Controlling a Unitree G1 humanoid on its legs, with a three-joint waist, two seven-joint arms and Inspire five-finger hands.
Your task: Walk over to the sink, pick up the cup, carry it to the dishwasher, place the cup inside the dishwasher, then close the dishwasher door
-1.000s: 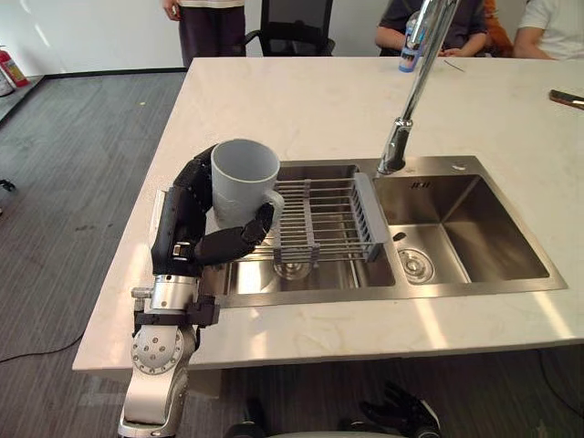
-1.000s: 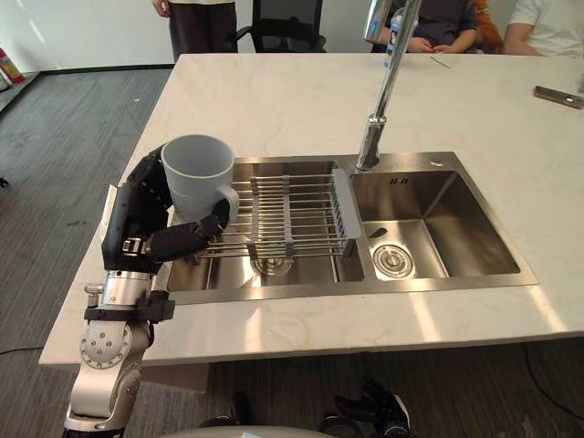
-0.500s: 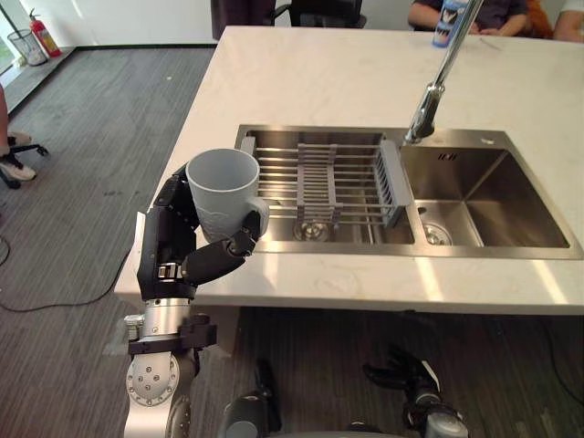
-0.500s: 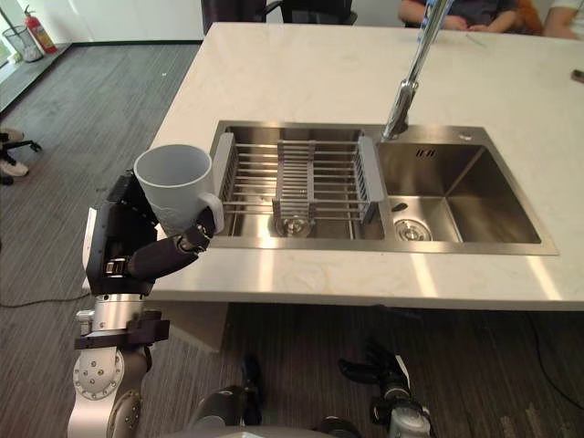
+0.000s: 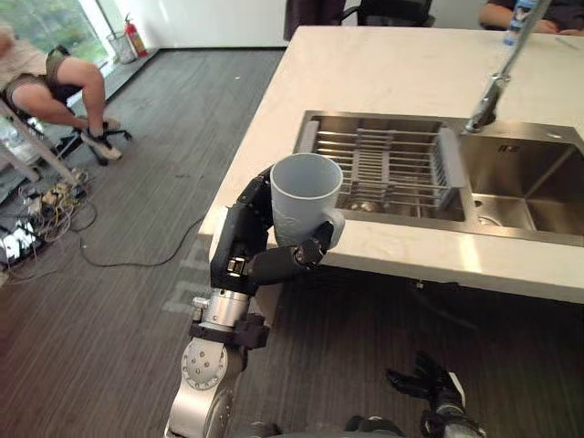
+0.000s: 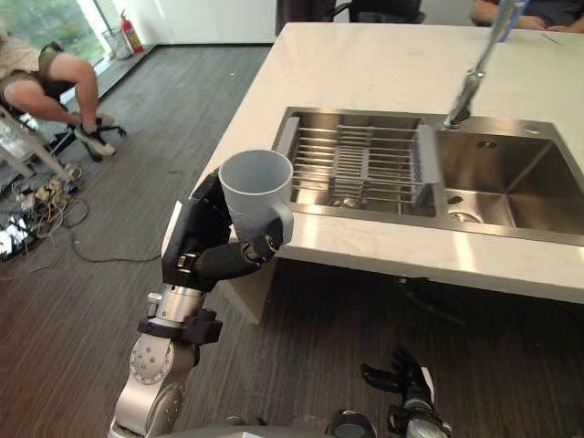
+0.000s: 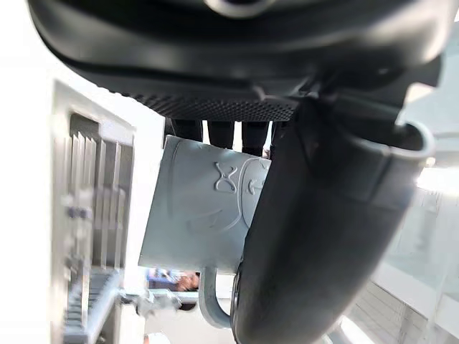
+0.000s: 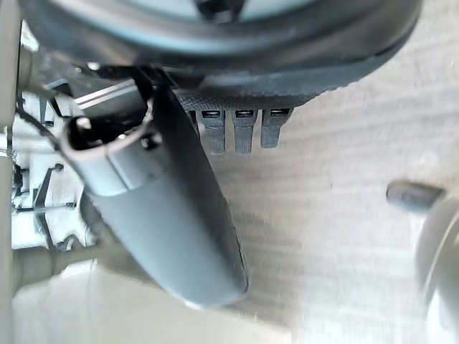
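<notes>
My left hand (image 5: 239, 248) is shut on a pale grey cup (image 5: 306, 193) and holds it upright, mouth up, in front of the counter's near left corner, over the floor. In the left wrist view the thumb (image 7: 308, 236) crosses the cup's side (image 7: 193, 208) beside its handle, with the fingers curled round the far side. The steel sink (image 5: 538, 169) lies to the right, beyond the cup, in the white counter (image 5: 383, 73). My right hand (image 5: 429, 383) hangs low near the floor, fingers relaxed and holding nothing.
A wire rack (image 5: 383, 169) spans the sink's left basin and a tall tap (image 5: 488, 91) stands behind it. A person sits on a chair (image 5: 50, 82) at the far left, with cables (image 5: 36, 214) on the grey floor nearby. People sit beyond the counter.
The whole view has swung left and drawn back from the counter, so the camera moved. The cup stays in my left hand, now off the counter's edge instead of over the sink's rim.
</notes>
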